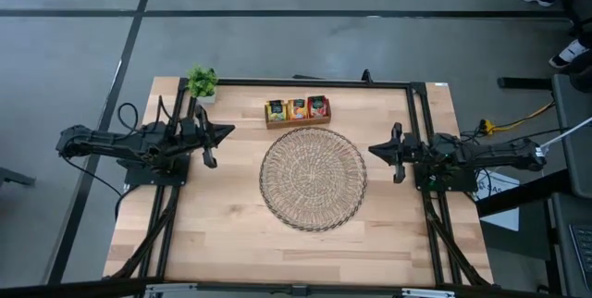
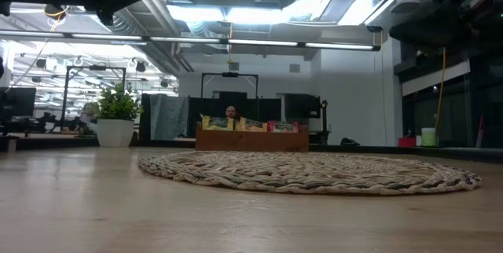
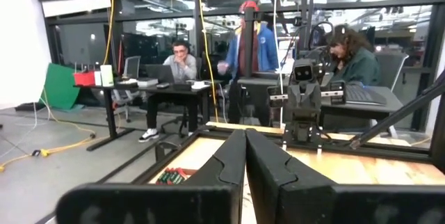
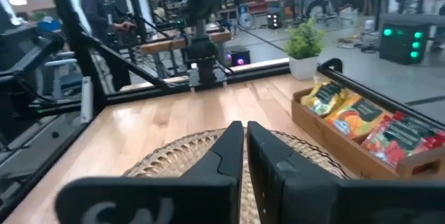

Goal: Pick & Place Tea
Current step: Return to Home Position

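The tea sachets (image 1: pixel 297 109), yellow, orange and red, stand upright in a low wooden box (image 1: pixel 297 122) at the table's far side, behind a round wicker mat (image 1: pixel 313 179). The right wrist view shows the sachets (image 4: pixel 361 123) and the mat (image 4: pixel 174 156) too. My left gripper (image 1: pixel 229 130) hovers shut near the table's left edge, pointing right, level. My right gripper (image 1: pixel 373 149) hovers shut near the right edge, pointing left, just off the mat's rim. Neither holds anything.
A small green potted plant (image 1: pixel 202 82) stands at the far left corner. Black frame rails (image 1: pixel 319 82) run along the table's far, left and right sides. People sit at desks (image 3: pixel 182 62) in the room beyond the table.
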Motion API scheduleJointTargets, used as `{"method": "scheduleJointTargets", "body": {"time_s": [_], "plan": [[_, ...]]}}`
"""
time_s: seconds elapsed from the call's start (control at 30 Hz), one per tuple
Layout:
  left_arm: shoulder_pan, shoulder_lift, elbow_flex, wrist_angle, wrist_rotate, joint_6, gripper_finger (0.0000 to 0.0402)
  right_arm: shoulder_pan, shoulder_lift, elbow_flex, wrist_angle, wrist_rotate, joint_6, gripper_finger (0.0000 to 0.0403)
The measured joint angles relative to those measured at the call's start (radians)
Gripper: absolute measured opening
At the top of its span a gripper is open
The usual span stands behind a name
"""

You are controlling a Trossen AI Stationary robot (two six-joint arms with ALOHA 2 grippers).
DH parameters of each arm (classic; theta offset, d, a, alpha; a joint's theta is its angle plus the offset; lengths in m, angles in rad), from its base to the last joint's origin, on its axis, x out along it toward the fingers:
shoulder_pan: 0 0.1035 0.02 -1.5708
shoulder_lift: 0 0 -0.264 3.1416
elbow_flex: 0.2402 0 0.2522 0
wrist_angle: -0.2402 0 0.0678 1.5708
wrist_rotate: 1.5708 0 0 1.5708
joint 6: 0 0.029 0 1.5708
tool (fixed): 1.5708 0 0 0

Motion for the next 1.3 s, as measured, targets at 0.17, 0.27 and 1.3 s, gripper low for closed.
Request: {"method": "scheduleJointTargets", "body": {"time_s": [0.17, 0.27, 1.3], "plan": [[0.000, -0.003, 0.000, -0.001, 0.001, -0.004, 0.0007, 0.000, -0.064, 0.000, -0.080, -0.064, -0.002, 0.0024], [0.000, -0.003, 0.000, -0.006, 0.013, -0.006, 0.0010, 0.000, -0.095, 0.000, -0.105, -0.088, -0.003, 0.0024], [0.000, -0.001, 0.000, -0.069, 0.195, -0.035, 0.0008, 0.000, -0.162, 0.000, -0.193, -0.210, -0.102, 0.0023]]}}
